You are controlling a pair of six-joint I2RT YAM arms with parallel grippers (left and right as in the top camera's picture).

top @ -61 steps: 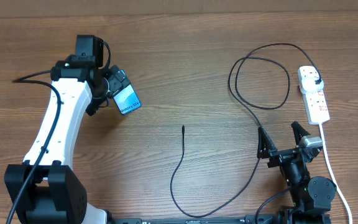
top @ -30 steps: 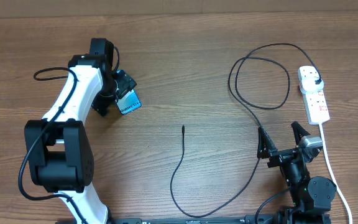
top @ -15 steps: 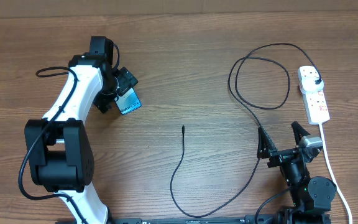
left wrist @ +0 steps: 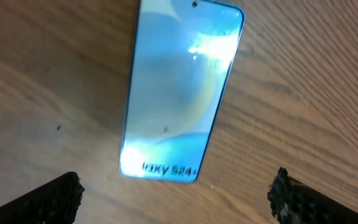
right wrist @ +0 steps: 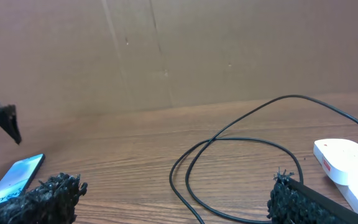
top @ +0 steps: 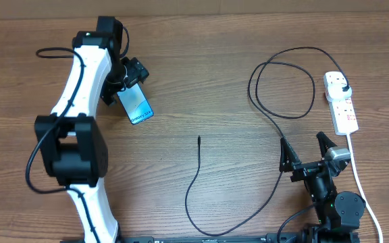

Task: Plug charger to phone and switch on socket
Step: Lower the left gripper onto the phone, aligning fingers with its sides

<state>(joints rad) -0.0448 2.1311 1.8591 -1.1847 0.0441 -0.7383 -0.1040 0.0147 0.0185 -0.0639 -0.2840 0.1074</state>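
The phone (top: 135, 105) lies flat on the table, light blue screen up, with its text band at the near end. It fills the middle of the left wrist view (left wrist: 179, 93). My left gripper (top: 128, 76) is open and empty, above the phone's far end, apart from it. The charger's black cable (top: 275, 125) loops across the right half of the table. Its slim connector tip (top: 199, 139) lies in the middle, and its black plug (top: 344, 89) sits in the white socket strip (top: 342, 104). My right gripper (top: 307, 152) is open and empty, near the front right. The cable loop shows in the right wrist view (right wrist: 229, 155).
The strip's white cord (top: 363, 192) runs toward the front right edge, beside my right arm. A brown cardboard wall (right wrist: 166, 50) stands behind the table. The white left arm (top: 80, 88) stretches over the left side.
My left gripper has come lower and moved a little toward the far edge, so the phone now lies uncovered. The right arm, cable and strip have not moved.
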